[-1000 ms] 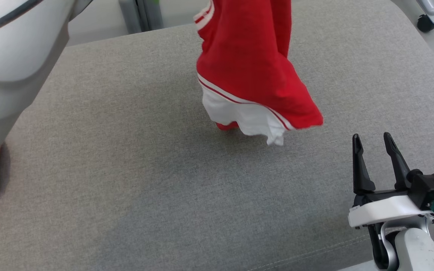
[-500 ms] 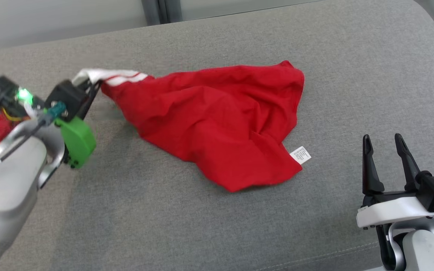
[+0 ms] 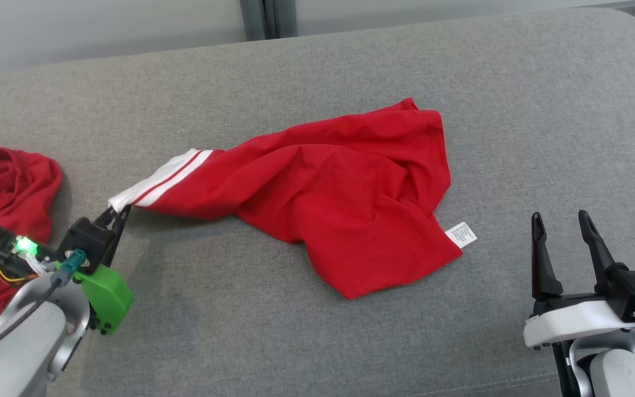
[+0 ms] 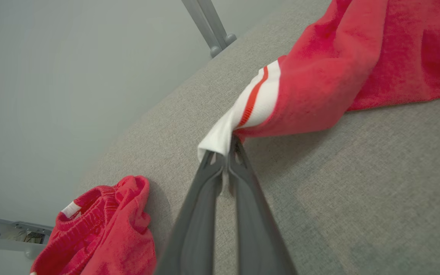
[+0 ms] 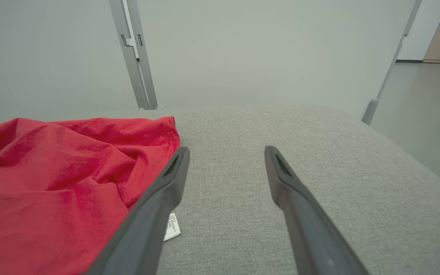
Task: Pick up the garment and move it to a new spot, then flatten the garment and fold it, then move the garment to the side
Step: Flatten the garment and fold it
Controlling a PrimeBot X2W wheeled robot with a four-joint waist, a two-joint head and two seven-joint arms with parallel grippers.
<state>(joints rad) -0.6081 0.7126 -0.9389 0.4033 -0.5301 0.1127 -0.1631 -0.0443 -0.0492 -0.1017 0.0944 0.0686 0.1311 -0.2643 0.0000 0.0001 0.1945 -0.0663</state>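
Left hand (image 3: 120, 213) is pinched shut on the garment's (image 3: 339, 204) white striped hem (image 3: 157, 182). The garment lies crumpled mid-cushion (image 3: 350, 342), its hem pulled toward the left edge. Right hand (image 3: 560, 216) is spread, empty, near the front right corner. Cloth looks light and limp and will likely bunch: grip hems or corners, e.g. by the label (image 3: 461, 234).

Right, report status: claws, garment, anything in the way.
Left claw shut on red garment at its white-striped edge. Right claw open, empty. Red garment crumpled on grey cushion, not flattened. Other red cloth heaped beside left claw.
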